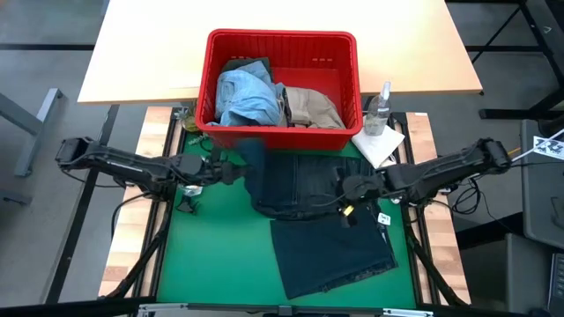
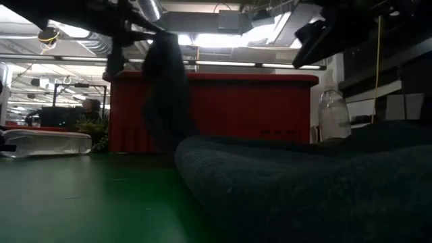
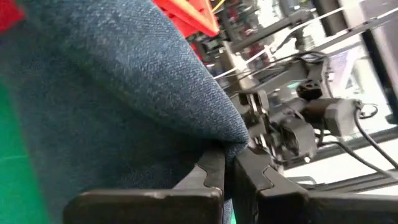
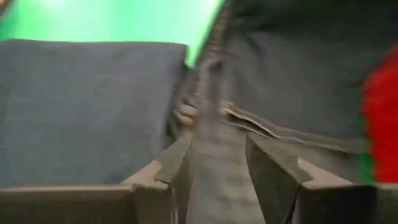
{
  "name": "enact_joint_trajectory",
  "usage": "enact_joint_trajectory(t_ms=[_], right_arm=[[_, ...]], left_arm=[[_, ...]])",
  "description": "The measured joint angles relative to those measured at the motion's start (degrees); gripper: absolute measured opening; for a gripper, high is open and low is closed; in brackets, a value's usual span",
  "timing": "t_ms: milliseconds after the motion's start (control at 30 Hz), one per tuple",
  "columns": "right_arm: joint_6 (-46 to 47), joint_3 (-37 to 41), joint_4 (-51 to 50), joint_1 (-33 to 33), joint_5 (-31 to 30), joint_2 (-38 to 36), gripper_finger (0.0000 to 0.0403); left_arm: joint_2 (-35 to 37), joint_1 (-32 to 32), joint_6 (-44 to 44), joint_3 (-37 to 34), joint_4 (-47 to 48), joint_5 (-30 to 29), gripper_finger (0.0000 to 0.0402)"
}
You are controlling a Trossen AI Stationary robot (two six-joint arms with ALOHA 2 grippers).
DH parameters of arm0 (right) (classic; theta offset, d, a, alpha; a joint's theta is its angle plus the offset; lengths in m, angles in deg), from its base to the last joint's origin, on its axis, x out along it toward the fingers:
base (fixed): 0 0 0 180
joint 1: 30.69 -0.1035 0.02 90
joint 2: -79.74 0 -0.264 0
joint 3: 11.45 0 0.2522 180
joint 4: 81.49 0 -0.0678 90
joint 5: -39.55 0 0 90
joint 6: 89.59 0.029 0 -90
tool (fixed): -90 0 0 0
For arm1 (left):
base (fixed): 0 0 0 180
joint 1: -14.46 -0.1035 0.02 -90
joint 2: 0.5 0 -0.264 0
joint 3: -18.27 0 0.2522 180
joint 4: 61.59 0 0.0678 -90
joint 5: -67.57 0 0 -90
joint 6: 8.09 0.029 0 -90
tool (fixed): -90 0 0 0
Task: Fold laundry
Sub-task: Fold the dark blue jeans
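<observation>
Dark navy jeans [image 1: 326, 238] lie on the green mat [image 1: 211, 255] in front of the red basket [image 1: 282, 37]. The basket holds light blue denim [image 1: 245, 95] and a beige piece [image 1: 310, 107]. My left gripper [image 1: 236, 167] is shut on the jeans' left part, which is raised off the mat [image 2: 165, 88]. My right gripper [image 1: 348, 187] is open above the jeans' right side, touching nothing; the jeans' seam [image 4: 214, 143] shows below its fingers. No olive green piece shows. My left gripper pinches a folded edge of the navy jeans [image 3: 233, 140] between its two fingers, coming level from the table's left. The held part is lifted and hangs below the fingers [image 2: 165, 101]; the rest of the jeans lies on the mat.
A white cloth sheet [image 1: 379, 145] and a clear bottle [image 1: 379, 107] sit at the basket's right. A light wooden table [image 1: 159, 53] stands behind. Bare green mat lies at the near left.
</observation>
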Motion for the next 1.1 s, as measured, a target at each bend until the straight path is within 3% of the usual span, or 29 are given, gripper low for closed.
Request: enact_joint_trajectory(t_ms=[100,233,833,1100], right_arm=[[0.02,0.0,-3.6,0.0,-4.01,-3.55,0.0147],[0.01,0.0,-6.3,0.0,-7.43,-6.22,0.0147],[0.01,0.0,-11.57,-0.02,-8.6,-7.75,0.0147],[0.01,0.0,-13.71,-0.02,-8.57,-7.75,0.0147]], left_arm=[[-4.96,0.04,0.13,0.27,-6.35,0.07,0.0],[-12.49,0.13,0.16,4.05,-6.9,0.27,0.0],[-48.2,-0.11,17.12,36.6,-6.32,4.41,0.001],[-55.9,-1.14,12.58,38.91,-6.36,4.96,0.0011]])
